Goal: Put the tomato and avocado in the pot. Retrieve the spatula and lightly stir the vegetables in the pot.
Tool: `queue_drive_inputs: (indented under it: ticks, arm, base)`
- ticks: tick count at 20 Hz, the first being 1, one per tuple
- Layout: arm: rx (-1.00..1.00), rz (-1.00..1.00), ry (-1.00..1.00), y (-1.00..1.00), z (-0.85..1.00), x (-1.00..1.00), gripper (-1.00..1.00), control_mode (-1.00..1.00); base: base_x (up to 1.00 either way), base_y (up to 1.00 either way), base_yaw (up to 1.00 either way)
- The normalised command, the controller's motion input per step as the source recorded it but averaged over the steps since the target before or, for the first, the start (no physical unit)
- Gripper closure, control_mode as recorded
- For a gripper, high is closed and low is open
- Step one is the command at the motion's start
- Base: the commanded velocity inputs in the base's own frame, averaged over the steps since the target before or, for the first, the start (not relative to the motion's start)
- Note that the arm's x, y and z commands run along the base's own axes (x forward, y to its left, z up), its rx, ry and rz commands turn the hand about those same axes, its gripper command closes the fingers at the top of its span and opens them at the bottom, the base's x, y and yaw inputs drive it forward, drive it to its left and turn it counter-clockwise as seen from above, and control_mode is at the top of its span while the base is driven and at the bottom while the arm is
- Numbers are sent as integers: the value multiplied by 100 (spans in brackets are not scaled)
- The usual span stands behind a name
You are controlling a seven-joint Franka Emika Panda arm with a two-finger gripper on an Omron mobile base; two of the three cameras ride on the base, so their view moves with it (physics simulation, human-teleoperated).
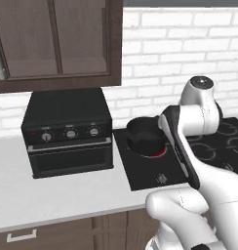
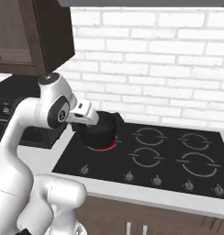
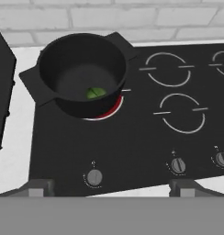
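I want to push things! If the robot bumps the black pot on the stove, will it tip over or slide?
Probably not tip: the pot looks wide, low and flat-bottomed on the glowing red burner. It might slide, since the stovetop looks smooth. It seems nearly empty, with one small green thing inside, so it is likely fairly light.

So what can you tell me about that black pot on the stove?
The pot is round, deep and matte black, with two short flat side handles. It stands upright on the cooktop's far left burner, which glows red beneath it. A small green item lies on its bottom. The countertop oven stands apart to its left. Nothing grips it.
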Motion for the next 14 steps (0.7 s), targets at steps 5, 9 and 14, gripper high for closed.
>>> queue_drive_inputs:
  ticks: [5,9,14]
  arm:
    - [0,0,0,0,0,0,-100,100]
    - [0,0,0,0,0,0,-100,100]
    - [0,0,0,0,0,0,-100,100]
  base:
    - [-10,-76,-4]
    - [0,-100,0]
    - [0,-100,0]
